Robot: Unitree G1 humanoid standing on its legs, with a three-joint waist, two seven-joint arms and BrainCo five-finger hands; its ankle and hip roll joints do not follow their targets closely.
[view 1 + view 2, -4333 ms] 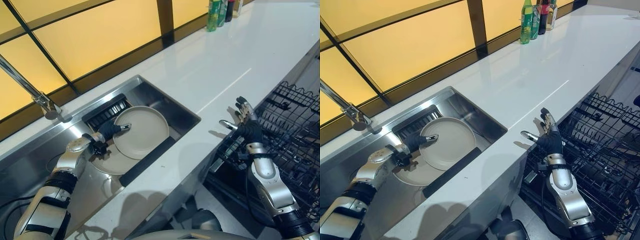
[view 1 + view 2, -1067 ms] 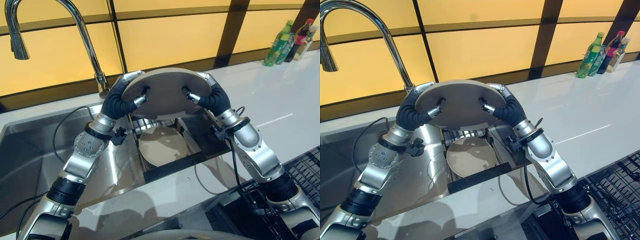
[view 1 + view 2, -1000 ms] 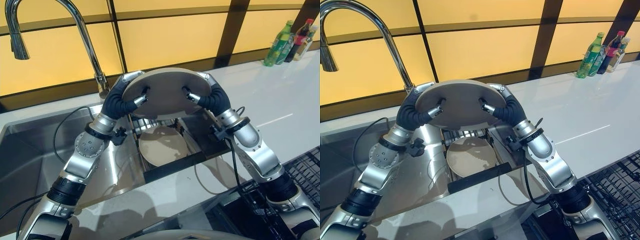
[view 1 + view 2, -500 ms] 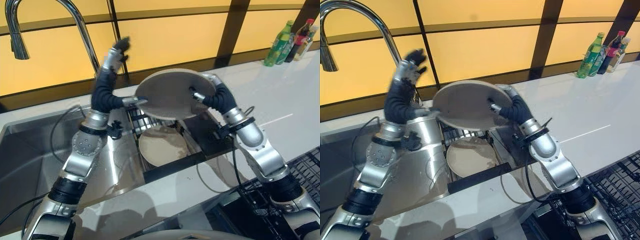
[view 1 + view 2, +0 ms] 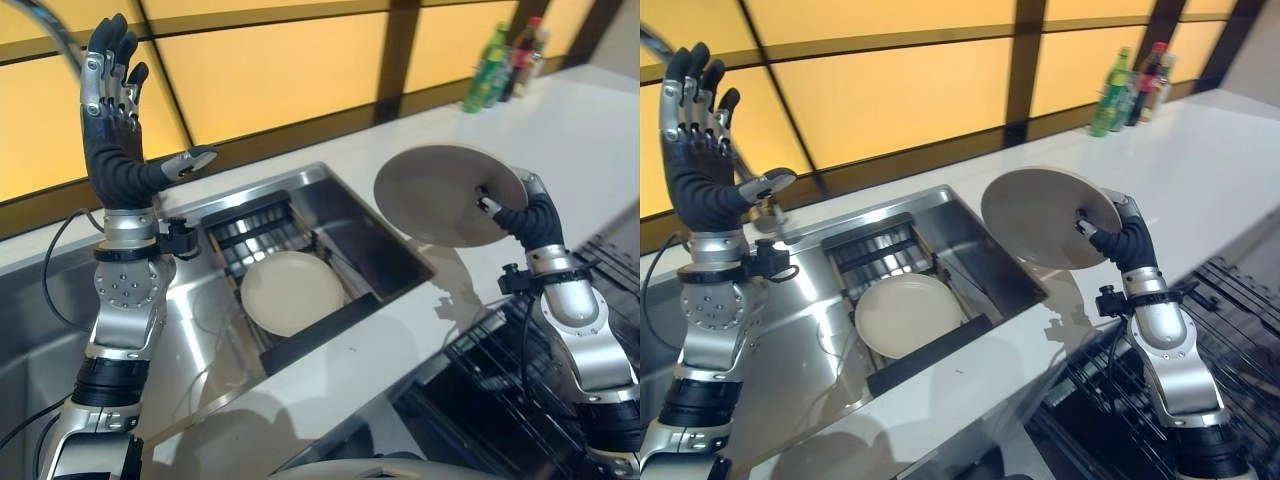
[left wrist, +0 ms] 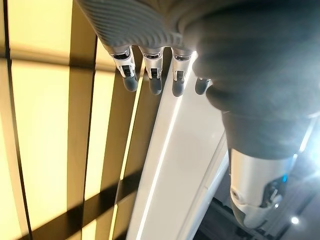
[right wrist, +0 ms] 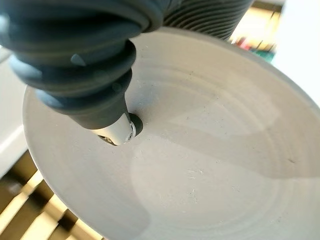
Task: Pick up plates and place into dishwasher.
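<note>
Fingers [image 5: 108,75] of your left hand [image 5: 110,150] straight, raised above sink [image 5: 200,330], thumb out sideways, holding nothing. White countertop [image 5: 600,110] runs right of sink; dishwasher rack [image 5: 1230,300] sits below its front edge. You hold grey plate [image 5: 448,195] tilted over countertop edge beside sink, right hand [image 5: 525,215] pinching its rim, thumb [image 7: 117,131] pressed on face. Second plate [image 5: 292,292] lies flat in sink. Bottles [image 5: 505,60] stand far back on countertop.

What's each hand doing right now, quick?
Left hand: open, fingers straight, raised above the sink, holding nothing.
Right hand: shut on the round beige plate, pinching its rim above the countertop.
</note>
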